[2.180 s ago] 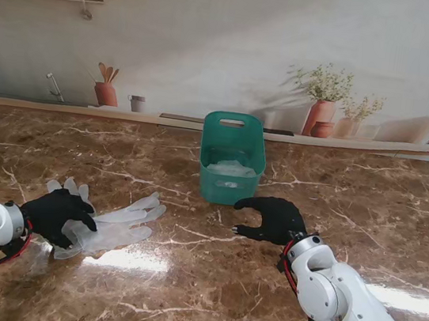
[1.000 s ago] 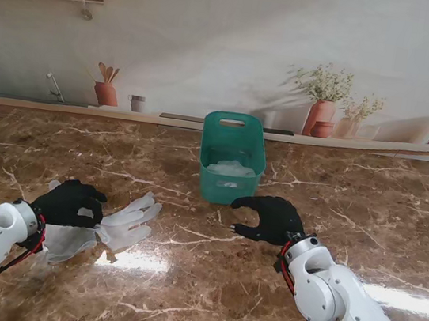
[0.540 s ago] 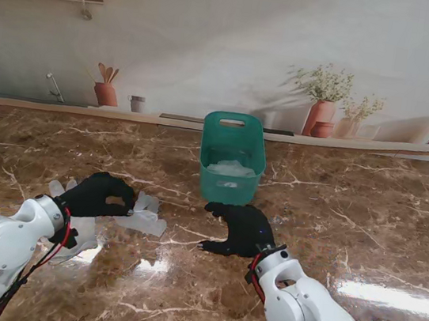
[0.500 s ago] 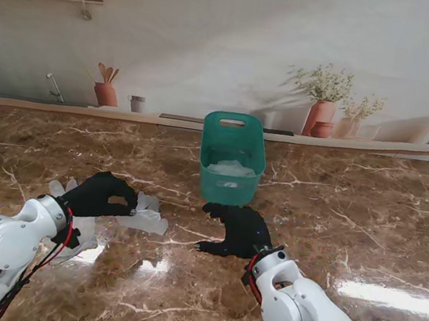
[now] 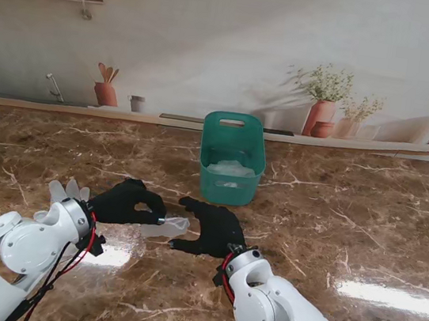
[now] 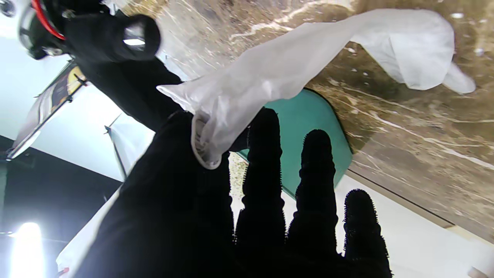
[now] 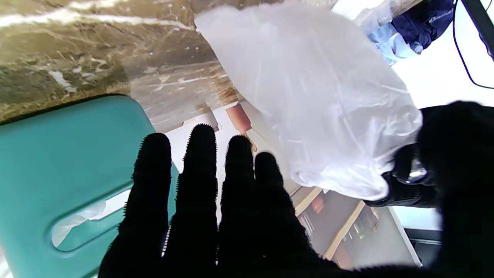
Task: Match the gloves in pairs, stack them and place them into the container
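Note:
My left hand (image 5: 130, 203) is shut on a translucent white glove (image 5: 165, 225), pinching its cuff between thumb and forefinger. In the left wrist view the glove (image 6: 308, 65) hangs from that pinch and trails to the table top. My right hand (image 5: 209, 228) is open, fingers spread, right beside the glove. In the right wrist view the glove (image 7: 308, 108) fills the space by my right hand's fingers (image 7: 208, 193), with my left hand (image 7: 444, 162) gripping it. A second glove's fingers (image 5: 66, 190) show behind my left wrist. The green container (image 5: 231, 163) stands farther from me and holds white gloves (image 5: 229, 168).
The brown marble table (image 5: 349, 227) stretches wide to the right. A ledge with a painted wall (image 5: 322, 136) runs behind the container. The container's handle slot (image 7: 88, 224) faces my right hand.
My left hand has carried the glove to the right, toward the middle of the table. My right hand has moved left to meet it, close to the glove.

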`<state>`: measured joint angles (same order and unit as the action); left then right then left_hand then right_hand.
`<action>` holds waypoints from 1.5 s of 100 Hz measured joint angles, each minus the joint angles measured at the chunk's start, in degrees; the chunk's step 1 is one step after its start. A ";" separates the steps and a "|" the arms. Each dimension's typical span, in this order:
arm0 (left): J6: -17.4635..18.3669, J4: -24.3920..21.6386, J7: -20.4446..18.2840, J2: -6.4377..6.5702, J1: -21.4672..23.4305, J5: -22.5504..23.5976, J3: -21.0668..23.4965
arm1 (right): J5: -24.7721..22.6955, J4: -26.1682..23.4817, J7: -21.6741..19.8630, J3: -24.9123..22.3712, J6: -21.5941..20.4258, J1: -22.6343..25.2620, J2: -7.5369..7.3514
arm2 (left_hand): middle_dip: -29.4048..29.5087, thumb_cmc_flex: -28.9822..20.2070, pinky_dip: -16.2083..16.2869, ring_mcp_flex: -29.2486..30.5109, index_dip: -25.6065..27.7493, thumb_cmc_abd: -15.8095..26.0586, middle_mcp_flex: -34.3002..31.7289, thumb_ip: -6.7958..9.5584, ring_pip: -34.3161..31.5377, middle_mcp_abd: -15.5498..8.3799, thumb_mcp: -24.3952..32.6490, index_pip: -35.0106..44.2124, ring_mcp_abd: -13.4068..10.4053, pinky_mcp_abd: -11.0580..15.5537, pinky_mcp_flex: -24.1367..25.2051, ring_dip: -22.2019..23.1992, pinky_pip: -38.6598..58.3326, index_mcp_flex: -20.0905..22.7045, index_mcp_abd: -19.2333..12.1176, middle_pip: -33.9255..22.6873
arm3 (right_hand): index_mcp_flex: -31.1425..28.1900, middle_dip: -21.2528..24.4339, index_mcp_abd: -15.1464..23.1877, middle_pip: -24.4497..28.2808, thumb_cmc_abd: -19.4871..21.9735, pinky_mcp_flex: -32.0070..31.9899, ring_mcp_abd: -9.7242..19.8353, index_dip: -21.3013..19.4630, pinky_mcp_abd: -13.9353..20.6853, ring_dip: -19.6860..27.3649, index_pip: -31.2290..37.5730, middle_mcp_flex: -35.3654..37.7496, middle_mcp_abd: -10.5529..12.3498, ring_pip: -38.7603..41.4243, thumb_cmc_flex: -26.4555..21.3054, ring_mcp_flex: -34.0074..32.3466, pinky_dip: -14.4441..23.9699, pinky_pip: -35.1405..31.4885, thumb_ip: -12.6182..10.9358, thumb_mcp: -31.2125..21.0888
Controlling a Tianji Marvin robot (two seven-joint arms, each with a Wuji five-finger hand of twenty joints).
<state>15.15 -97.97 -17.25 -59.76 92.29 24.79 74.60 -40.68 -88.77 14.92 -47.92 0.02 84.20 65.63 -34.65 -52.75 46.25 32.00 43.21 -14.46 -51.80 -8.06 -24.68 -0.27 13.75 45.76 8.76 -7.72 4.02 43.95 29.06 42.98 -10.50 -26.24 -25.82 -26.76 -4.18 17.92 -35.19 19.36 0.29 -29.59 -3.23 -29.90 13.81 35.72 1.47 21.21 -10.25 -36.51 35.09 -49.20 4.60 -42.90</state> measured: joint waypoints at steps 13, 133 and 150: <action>1.15 -1.84 -0.76 0.01 0.64 -0.76 0.31 | -1.53 -0.47 5.08 -1.08 -0.82 1.02 0.60 | 1.26 0.00 0.40 0.70 0.60 0.00 -1.77 0.00 -0.71 0.06 0.00 0.00 0.55 -0.12 -0.01 0.24 3.78 0.00 0.00 0.03 | -14.44 -2.17 7.67 3.82 -1.59 1.86 -0.01 -4.91 -0.97 0.00 9.61 10.23 1.48 3.13 -11.75 -2.93 2.96 -1.51 0.00 6.40; 8.88 -3.02 7.20 -0.51 7.21 -2.16 2.28 | 1.14 -12.93 16.32 -10.01 -5.66 13.43 2.74 | 13.66 18.48 -1.65 -3.74 -20.53 -20.61 10.49 1.45 10.66 1.39 24.87 -15.13 -0.28 -6.09 0.00 -10.47 -2.52 -4.82 6.88 8.98 | -30.88 -21.26 19.48 14.05 -11.47 11.37 0.70 -7.02 -1.78 -9.70 41.18 32.09 3.97 21.71 -16.40 -16.04 9.83 -21.95 11.81 -19.98; 11.59 -1.84 11.53 -1.81 7.42 -5.54 1.00 | 1.92 -15.22 13.61 -11.62 -5.85 15.45 2.67 | 8.38 5.84 -1.48 2.86 -19.31 -16.76 -1.81 -0.87 5.17 0.60 18.55 2.82 -0.20 -5.45 -0.54 -6.08 3.82 3.19 -0.90 6.27 | -31.54 -21.28 19.28 14.81 -12.36 12.32 0.55 -7.03 -2.48 -9.71 41.15 32.83 3.79 22.63 -16.40 -17.32 9.86 -23.36 11.81 -20.19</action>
<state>26.74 -99.81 -5.71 -61.57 99.71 19.25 75.60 -38.76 -103.99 28.53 -59.54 -5.83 99.65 68.30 -26.27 -46.90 44.77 34.85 23.90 -31.23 -53.61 -8.93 -19.52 0.33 32.31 48.58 8.55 -13.17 3.48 37.87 32.88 46.18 -11.40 -19.97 -57.36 -48.03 15.10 32.74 -47.55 31.68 0.84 -36.63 -5.71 -39.61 54.96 68.55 5.26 43.84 -26.65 -53.84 44.95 -72.55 16.41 -63.09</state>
